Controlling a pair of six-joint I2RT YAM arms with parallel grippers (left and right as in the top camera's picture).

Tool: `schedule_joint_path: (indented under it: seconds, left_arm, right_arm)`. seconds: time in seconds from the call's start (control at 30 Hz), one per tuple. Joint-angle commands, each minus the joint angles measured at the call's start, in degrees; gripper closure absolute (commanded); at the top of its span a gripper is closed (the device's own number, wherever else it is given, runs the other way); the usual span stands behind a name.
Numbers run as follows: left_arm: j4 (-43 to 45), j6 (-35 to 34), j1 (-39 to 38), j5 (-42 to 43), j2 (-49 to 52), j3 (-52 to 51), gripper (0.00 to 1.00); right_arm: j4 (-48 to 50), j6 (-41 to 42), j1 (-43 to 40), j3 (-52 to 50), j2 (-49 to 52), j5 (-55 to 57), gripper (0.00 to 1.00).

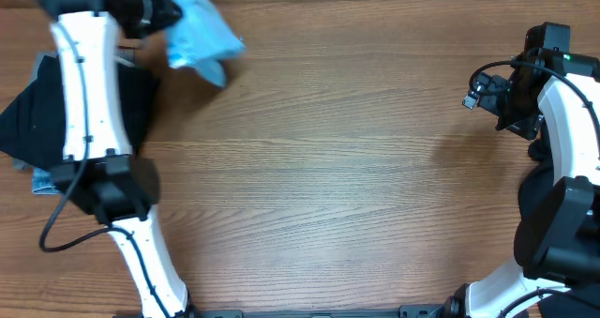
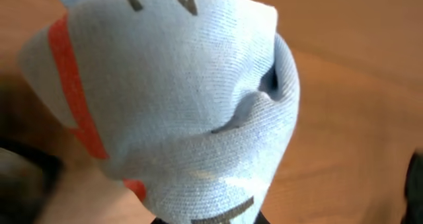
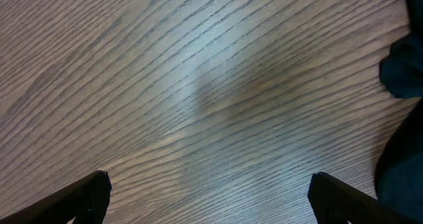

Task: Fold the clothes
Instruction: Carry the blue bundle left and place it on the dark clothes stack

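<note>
Holding the light blue T-shirt (image 1: 199, 35) bunched in our clenched left gripper (image 1: 171, 18) at the table (image 1: 356, 168) far-left corner; right gripper (image 3: 210, 191) gapes empty. With a one-point grip, we risk laying it down wadded.

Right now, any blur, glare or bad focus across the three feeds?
Overhead: sharp except for motion blur on the left gripper and shirt, even light, soft shadow beside the light blue T-shirt. Left wrist: shirt weave crisp at centre, its edges and the table behind out of focus. Right wrist: pale sheen across the wood grain, right gripper a dark silhouette.
</note>
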Motion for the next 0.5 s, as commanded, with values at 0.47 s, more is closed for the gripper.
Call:
schedule_joint_path:
  seconds: [0.47]
  left_arm:
    - [-2.6, -2.2, 27.2, 14.7, -0.8, 2.5, 0.96]
  right_arm:
    - [0.1, 0.1, 0.2, 0.6, -0.6, 0.5, 0.00]
